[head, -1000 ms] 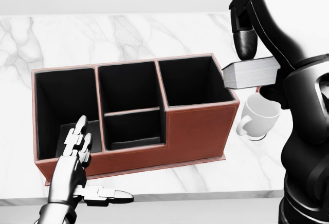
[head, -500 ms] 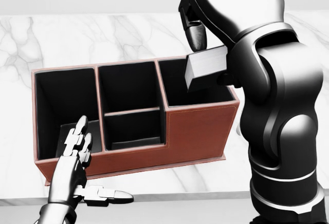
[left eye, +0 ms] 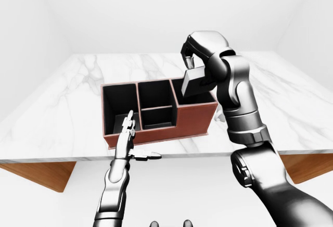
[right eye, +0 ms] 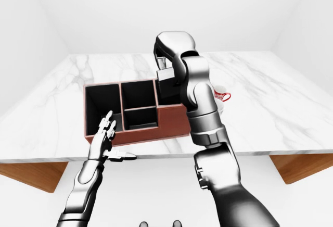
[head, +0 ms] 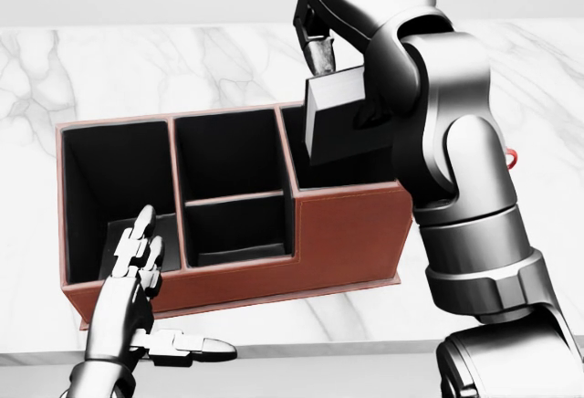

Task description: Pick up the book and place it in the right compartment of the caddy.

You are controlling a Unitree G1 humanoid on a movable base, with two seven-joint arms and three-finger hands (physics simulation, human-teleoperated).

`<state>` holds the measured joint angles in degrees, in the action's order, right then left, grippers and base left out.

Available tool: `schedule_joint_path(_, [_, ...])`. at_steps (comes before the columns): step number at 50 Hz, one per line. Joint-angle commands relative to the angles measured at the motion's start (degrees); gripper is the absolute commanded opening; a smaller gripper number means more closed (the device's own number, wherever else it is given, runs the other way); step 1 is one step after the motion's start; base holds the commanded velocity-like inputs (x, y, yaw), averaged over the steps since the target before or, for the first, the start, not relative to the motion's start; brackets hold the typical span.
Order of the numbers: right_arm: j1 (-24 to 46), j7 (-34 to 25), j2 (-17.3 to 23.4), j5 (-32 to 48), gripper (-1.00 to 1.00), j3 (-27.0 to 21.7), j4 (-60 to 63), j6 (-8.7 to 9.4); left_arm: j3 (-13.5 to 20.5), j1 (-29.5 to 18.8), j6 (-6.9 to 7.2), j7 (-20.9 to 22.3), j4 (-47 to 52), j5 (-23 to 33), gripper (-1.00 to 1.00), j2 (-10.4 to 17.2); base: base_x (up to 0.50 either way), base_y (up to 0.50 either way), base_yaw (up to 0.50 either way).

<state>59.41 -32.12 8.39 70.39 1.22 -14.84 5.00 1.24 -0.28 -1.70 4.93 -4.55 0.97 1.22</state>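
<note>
The caddy (head: 347, 234) is red-brown with black compartments and stands on the marble table (head: 137, 69). My right hand (head: 327, 68) is shut on the grey book (head: 347, 129) from above. The book hangs tilted on end over the right compartment (head: 351, 177), its lower edge about level with the rim. I cannot tell whether it dips inside. It also shows in the left-eye view (left eye: 193, 84). My left hand (head: 137, 266) is open and empty, fingers spread, by the caddy's near wall below the left compartment (head: 109, 188).
A white mug with a red handle (right eye: 221, 97) stands on the table just right of the caddy, behind my right arm. The table's near edge (head: 301, 350) runs along the bottom of the head view.
My right arm has swung left with the book, from beside the caddy's right end to over the right compartment. The book has turned from level to on end. The arm now hides the mug.
</note>
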Motion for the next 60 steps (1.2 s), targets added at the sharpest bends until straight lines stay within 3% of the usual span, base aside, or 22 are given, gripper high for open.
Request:
schedule_joint_path(1, [5.95,8.69,0.84,-2.56,-1.0,0.07,-13.73,0.0,-0.04,0.07,-0.04,0.05,0.18,0.05,1.0,-0.01,0.0,0.0,0.0])
schedule_joint_path(9, [9.07,13.97,0.44,-3.67,-1.0,1.02,-23.83,0.0,-0.08,-0.27,-1.31,0.1,-1.29,0.16,1.0,-0.03,0.0,0.0,0.0])
schedule_joint_path(11, [10.52,15.54,0.54,-4.02,-1.0,1.04,-27.52,0.0,-0.19,0.1,-0.47,0.16,-0.06,0.18,1.0,-0.02,0.0,0.0,0.0])
schedule_joint_path(13, [11.98,17.75,0.8,-4.56,-1.0,1.0,-32.0,0.0,-0.26,0.19,-0.59,0.24,-0.09,0.25,1.0,-0.03,0.0,0.0,0.0])
schedule_joint_path(18, [13.47,20.65,0.83,-5.65,-1.0,1.45,-38.91,-0.95,-0.39,0.25,-0.58,0.47,-0.09,0.36,1.0,-0.05,0.0,0.0,0.0])
schedule_joint_path(23, [16.17,24.94,1.2,-6.72,-1.0,1.61,-46.71,-3.56,-0.38,-0.07,-1.62,0.57,-1.44,0.42,1.0,-0.07,0.0,0.0,0.0])
schedule_joint_path(28, [18.42,29.43,1.44,-7.88,-1.0,1.7,-53.25,-5.23,-0.42,-0.01,-1.39,0.65,-1.13,0.44,1.0,-0.05,0.0,0.0,0.0])
schedule_joint_path(32, [18.78,31.99,1.58,-7.92,-1.0,1.91,-55.38,-5.16,-0.48,0.14,-1.67,0.77,-1.17,0.46,1.0,-0.08,0.0,0.0,0.0])
schedule_joint_path(34, [18.99,32.69,1.63,-8.04,-1.0,1.95,-55.89,-5.04,-0.58,0.46,-0.9,0.8,0.0,0.51,1.0,-0.09,0.0,0.0,0.0])
schedule_joint_path(35, [18.88,33.93,1.63,-8.5,0.06,1.61,-56.23,-5.22,-0.66,0.63,-0.8,0.81,0.3,0.58,1.0,-0.11,0.0,0.0,0.0])
schedule_joint_path(36, [18.88,34.44,1.56,-8.6,0.98,1.58,-56.58,-4.36,-0.69,0.65,-0.67,0.85,0.44,0.62,1.0,-0.11,0.0,0.0,0.0])
schedule_joint_path(39, [18.1,34.77,1.42,-9.52,1.0,1.51,-56.72,-5.9,-0.69,0.61,-0.62,0.97,0.39,0.6,1.0,-0.11,0.0,0.0,0.0])
schedule_joint_path(42, [17.62,34.82,1.33,-10.18,1.0,1.56,-56.34,-6.25,-0.72,0.66,-0.69,1.06,0.36,0.63,1.0,-0.13,0.0,0.0,0.0])
schedule_joint_path(60, [18.11,32.82,1.51,-13.03,1.0,1.56,-54.99,-5.88,-0.71,0.62,-1.0,1.06,0.18,0.82,1.0,-0.15,0.0,0.0,0.0])
